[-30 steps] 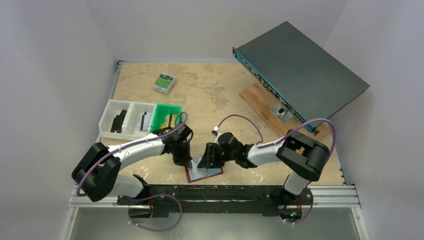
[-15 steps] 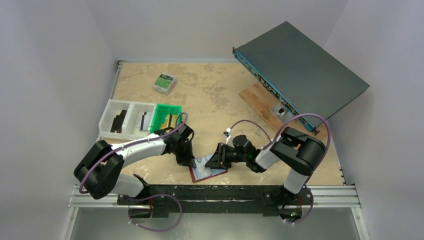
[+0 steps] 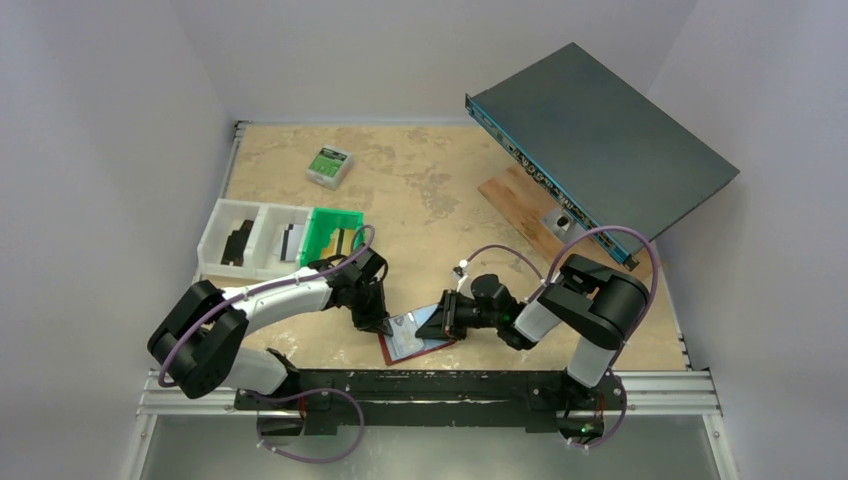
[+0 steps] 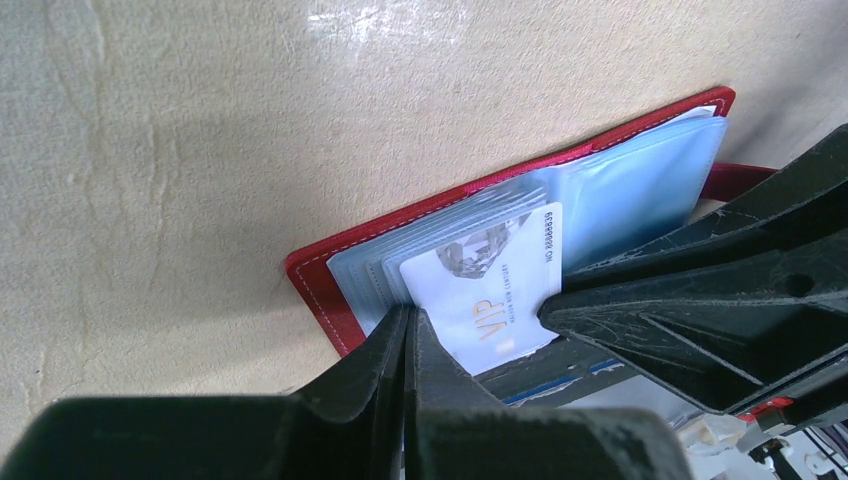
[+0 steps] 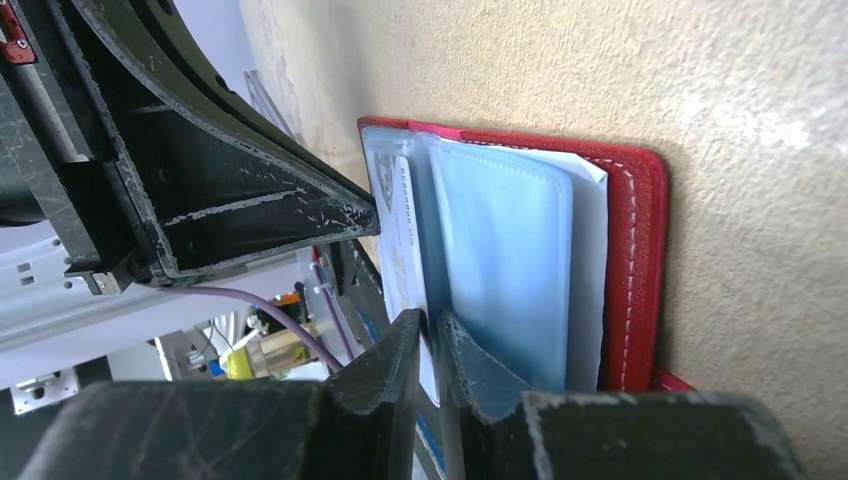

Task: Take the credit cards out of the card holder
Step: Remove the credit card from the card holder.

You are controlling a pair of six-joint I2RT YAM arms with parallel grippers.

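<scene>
The holder (image 3: 415,345) was laid open on the table (image 3: 420,190) at the lower centre of the overhead view, between the two grippers. The left gripper (image 4: 408,335) was seen with its jaws shut, its tips set at the holder's lower left corner in its own view, apparently to pin it down. The right gripper (image 5: 430,335) was closed to a narrow slit on the edge of a white card (image 4: 490,290), which stood partly out of a clear sleeve (image 5: 500,260).

Extraction of this card was judged to be the step in hand. A straight pull away from the pocket mouth was called for next, with the holder kept pinned so that it would not be dragged along.

How many cards were left could not be told, since the sleeves were stacked and cloudy. The holder's lower edge was cut off by fingers in both wrist views.
</scene>
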